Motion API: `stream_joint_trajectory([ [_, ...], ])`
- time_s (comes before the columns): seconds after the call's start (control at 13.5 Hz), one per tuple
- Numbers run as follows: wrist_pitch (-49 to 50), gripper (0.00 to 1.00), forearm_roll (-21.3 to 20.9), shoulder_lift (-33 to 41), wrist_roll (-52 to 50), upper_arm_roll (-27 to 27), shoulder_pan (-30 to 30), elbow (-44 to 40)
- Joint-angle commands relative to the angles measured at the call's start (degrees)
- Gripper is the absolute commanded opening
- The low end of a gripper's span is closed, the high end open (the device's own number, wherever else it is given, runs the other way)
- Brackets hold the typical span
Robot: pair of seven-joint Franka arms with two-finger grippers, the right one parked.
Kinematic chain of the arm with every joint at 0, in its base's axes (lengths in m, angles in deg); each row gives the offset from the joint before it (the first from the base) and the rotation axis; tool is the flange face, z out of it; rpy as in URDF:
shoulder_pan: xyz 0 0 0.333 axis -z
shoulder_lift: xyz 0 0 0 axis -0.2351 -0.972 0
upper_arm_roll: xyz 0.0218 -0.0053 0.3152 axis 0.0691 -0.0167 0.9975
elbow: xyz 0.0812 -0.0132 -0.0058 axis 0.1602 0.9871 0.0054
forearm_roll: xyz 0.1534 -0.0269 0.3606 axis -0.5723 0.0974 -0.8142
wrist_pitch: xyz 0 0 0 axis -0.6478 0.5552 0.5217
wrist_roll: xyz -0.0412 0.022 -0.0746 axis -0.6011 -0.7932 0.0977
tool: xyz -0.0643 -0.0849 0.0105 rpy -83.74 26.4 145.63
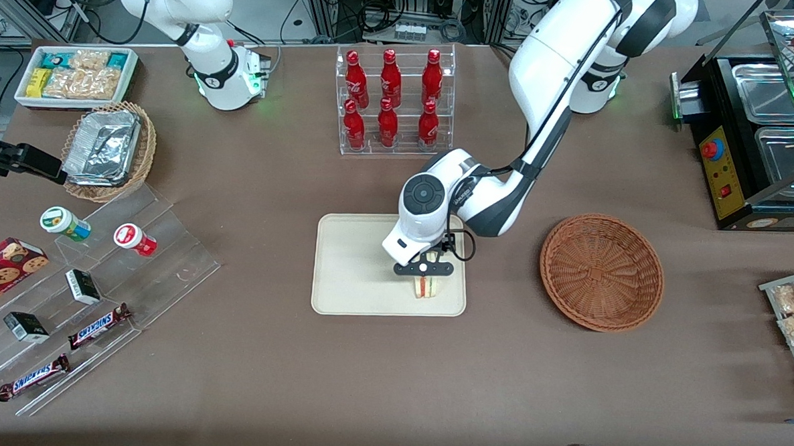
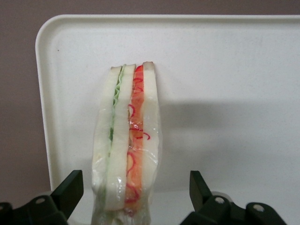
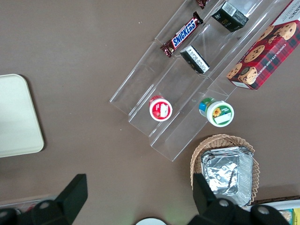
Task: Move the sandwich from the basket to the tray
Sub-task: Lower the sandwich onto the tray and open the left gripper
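The bench carries everything, and the tray lies about midway along it, toward its front-camera edge. The basket sits well apart from the tray, toward the working arm's end, and looks empty, so the transfer is done.

The end effector hovers low over the tray near the corner closest to the basket and the front camera. Its fingers stand apart on either side of the sandwich, with a visible gap at each side, so it grips nothing. The sandwich stands on the tray's floor, cut side with green and red layers facing up at the wrist camera; the wide spread likely lets the arm draw up and away from it without knocking it over.

Around them: a clear rack of red bottles farther from the camera than the tray, and a stepped acrylic display with snack bars toward the parked arm's end. Neither is near enough to hinder a straight upward lift.
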Motion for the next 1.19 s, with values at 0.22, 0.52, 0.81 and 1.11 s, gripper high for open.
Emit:
stream_joint_trajectory([
  [0.22, 0.82, 1.0, 0.13, 2.53, -0.47, 0.54, 0.38, -1.56],
  [0.52, 4.42, 1.0, 0.57, 6.66, -0.73, 0.63, 0.02, -1.38],
  [0.81, 9.06, 1.0, 1.89, 11.49, -0.65, 0.89, -2.69, -1.03],
  [1.11, 14.52, 1.0, 2.77, 14.66, 3.12, 0.63, -9.54, -0.68],
])
